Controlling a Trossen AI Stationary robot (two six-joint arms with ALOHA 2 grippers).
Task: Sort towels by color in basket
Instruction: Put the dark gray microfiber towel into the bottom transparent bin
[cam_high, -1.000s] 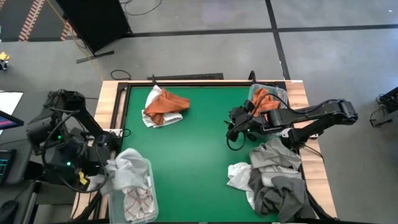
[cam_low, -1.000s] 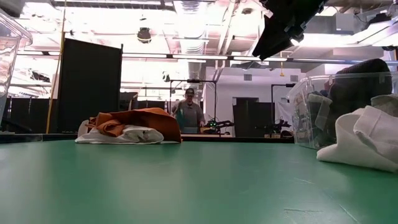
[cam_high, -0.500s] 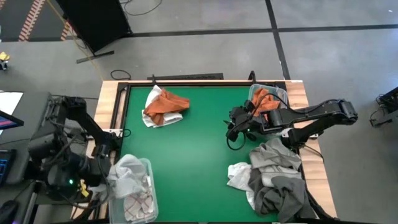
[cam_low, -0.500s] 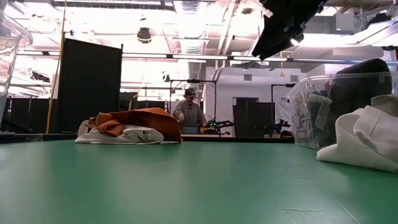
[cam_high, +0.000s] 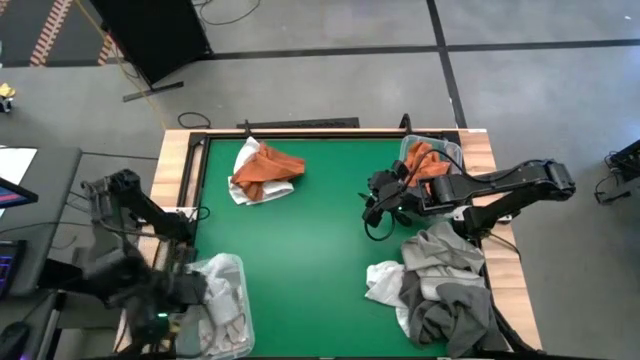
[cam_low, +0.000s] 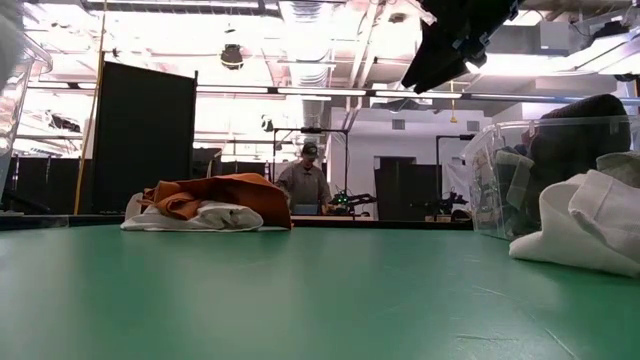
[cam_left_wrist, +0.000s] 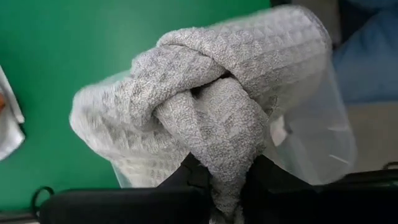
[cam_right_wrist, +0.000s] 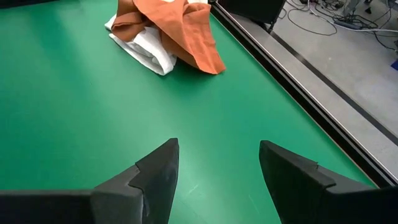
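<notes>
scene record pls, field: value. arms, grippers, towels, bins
left gripper: shut on light grey towel, over the clear bin at the table's near-left corner
right gripper: open, empty, hovering above the green table right of centre
orange and white pile: loose on the table, far left
grey and white heap: near right, partly spilling onto the table
far-right bin: holds orange towels
person: in the room beyond the table

We see two towels (cam_high: 262, 171) heaped at the table's (cam_high: 310, 240) far left, a bin (cam_high: 225, 305) at its near left corner, another bin (cam_high: 432, 157) at the far right, and a towel pile (cam_high: 440, 285) near right.
</notes>
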